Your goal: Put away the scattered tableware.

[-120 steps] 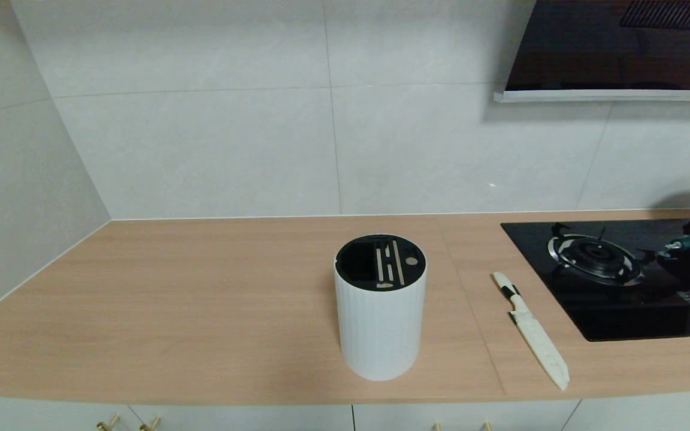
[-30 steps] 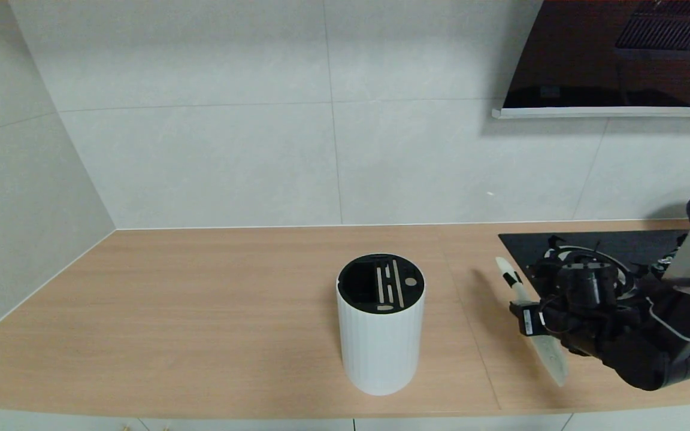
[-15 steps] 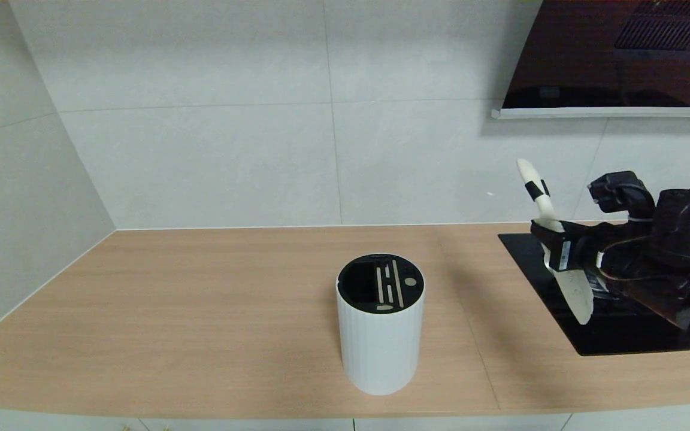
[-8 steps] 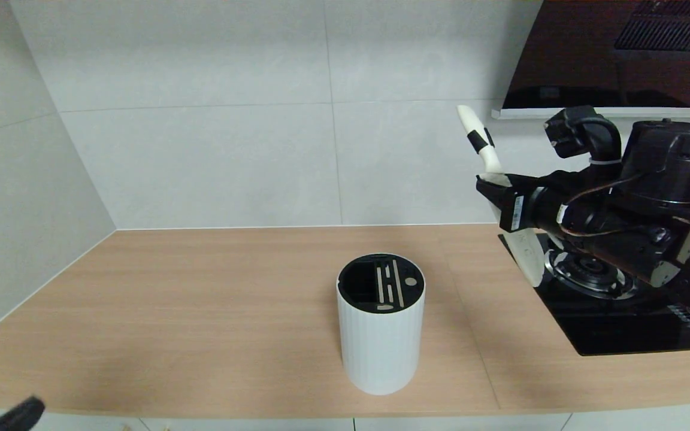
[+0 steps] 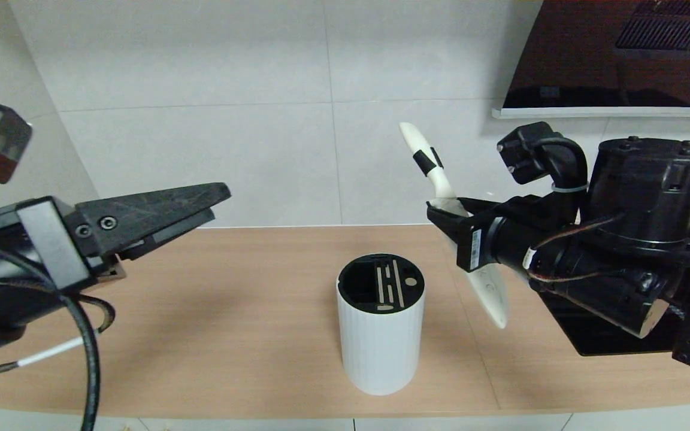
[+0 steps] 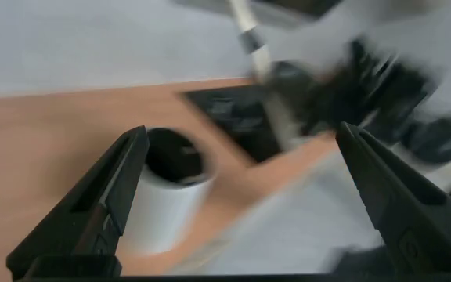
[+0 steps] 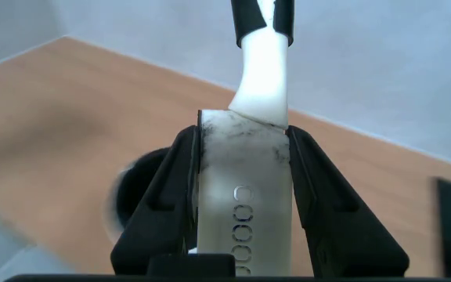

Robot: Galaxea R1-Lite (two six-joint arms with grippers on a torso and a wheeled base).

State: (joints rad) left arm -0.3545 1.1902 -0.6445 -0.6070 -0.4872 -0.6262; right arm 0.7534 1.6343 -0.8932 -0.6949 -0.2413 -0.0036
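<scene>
Above the counter (image 5: 231,299), right of the white knife holder (image 5: 381,323), the right gripper (image 5: 448,216) holds the knife (image 5: 487,290) in the air. Its fingers are clamped on the blade near the handle. Knife is tilted, pale handle with its black band up toward the wall, tip pointing down, just beside the holder's top rim but apart from it. Right wrist view: blade (image 7: 245,196) pinched flat between the two black fingers (image 7: 171,196). Holder stands upright mid-counter, dark slotted top facing up, one larger compartment on its left side. Left gripper (image 5: 216,203) hangs in the air left of the holder, well apart from it. Left wrist view shows its fingers (image 6: 124,168) spread wide, nothing between them, holder (image 6: 163,211) beyond. Black cooktop (image 5: 587,336) at the counter's right end, mostly behind the right arm.
</scene>
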